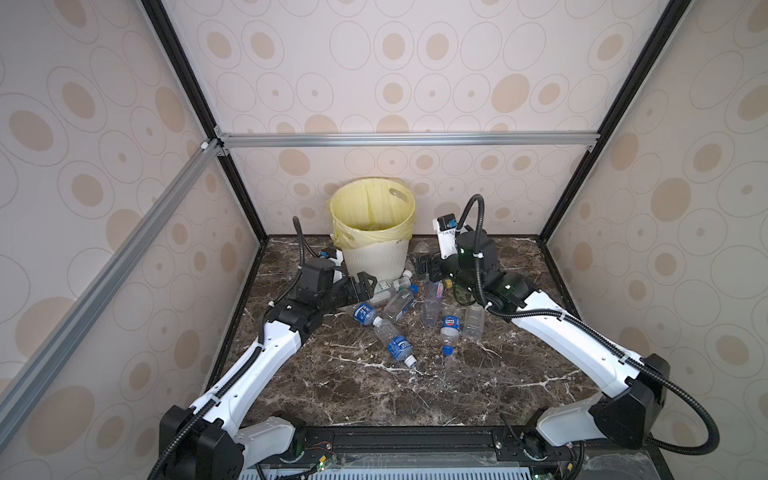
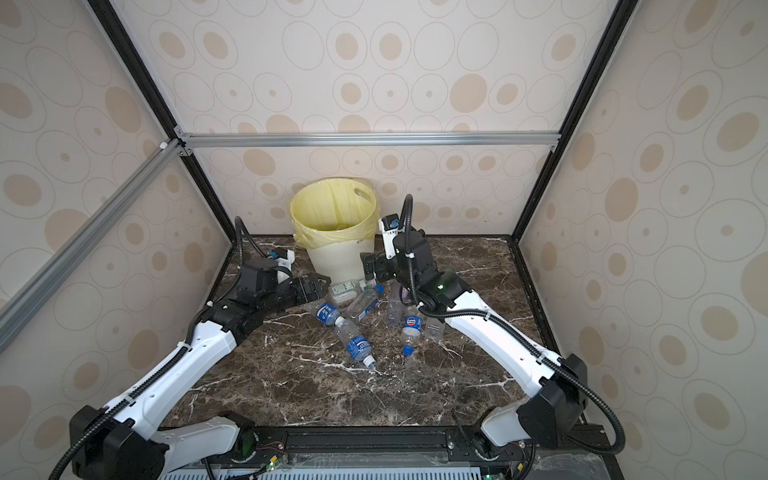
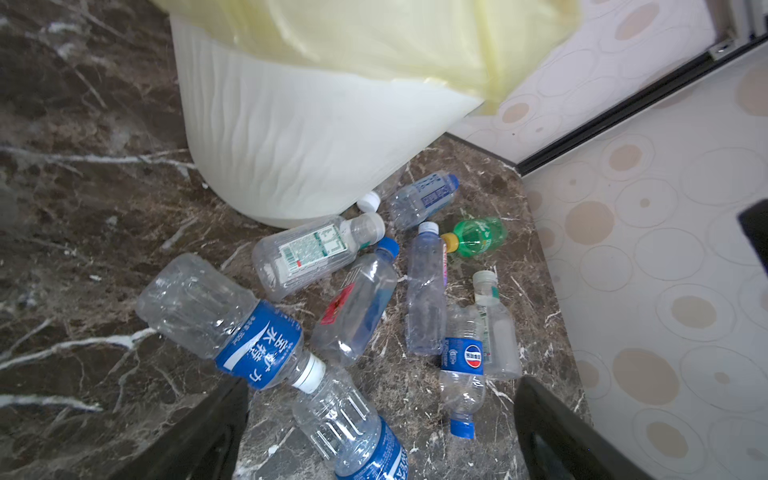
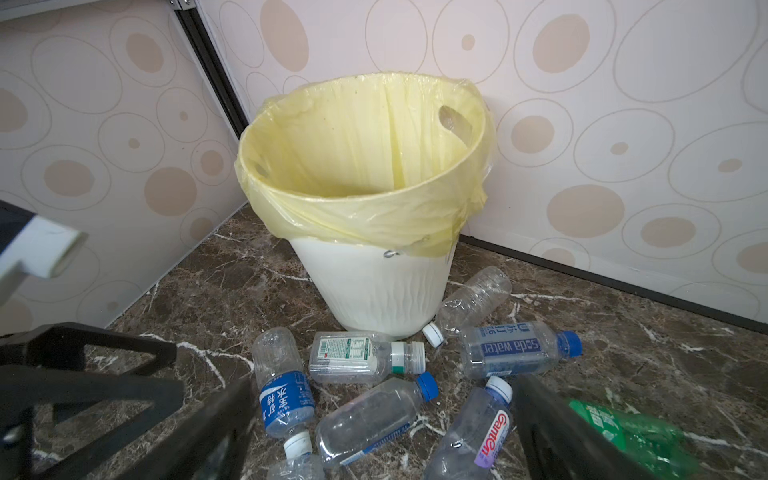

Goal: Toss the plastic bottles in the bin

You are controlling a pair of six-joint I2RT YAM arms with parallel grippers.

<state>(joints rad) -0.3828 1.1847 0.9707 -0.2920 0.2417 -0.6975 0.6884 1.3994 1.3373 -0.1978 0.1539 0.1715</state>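
1. Site: bin (image 1: pixel 374 259) stands upright at the back of the table (image 1: pixel 415 395), against the rear wall. Yellow liner (image 4: pixel 357 216) is folded over the rim. Contents: cannot tell.
2. Plastic bottles (image 1: pixel 399 307): approx. ten, all lying flat on the table in a loose heap just in front of the bin, btwn the two grippers. None in a grip.
3. Left gripper (image 1: pixel 365 286): jaws wide apart, empty. It sits low at the heap's edge, just beside the green-print bottle (image 1: pixel 384 287).
4. Right gripper (image 1: pixel 420 266): jaws wide apart, empty. It hangs higher, over the bin end of the heap.
5. Key relation, left wrist view: blue-label bottle (image 3: pixel 224 324) lies ahead of the fingers (image 3: pixel 199 436), off toward one of them, w/ its long axis slanted across the gap. Its cap end meets the base of a second blue-label bottle (image 3: pixel 353 432), which lies btwn the fingers.
6. Right wrist view: blue-cap clear bottle (image 4: pixel 374 415) lies below & btwn the fingers, axis also slanted.
7. Assessment: left arm is nearer & lower, so prob. the likelier picker. The wrist needs turning so the jaws close across a barrel, not along it. Risk: the bottles touch, so a pinch may nudge a neighbour or catch two.
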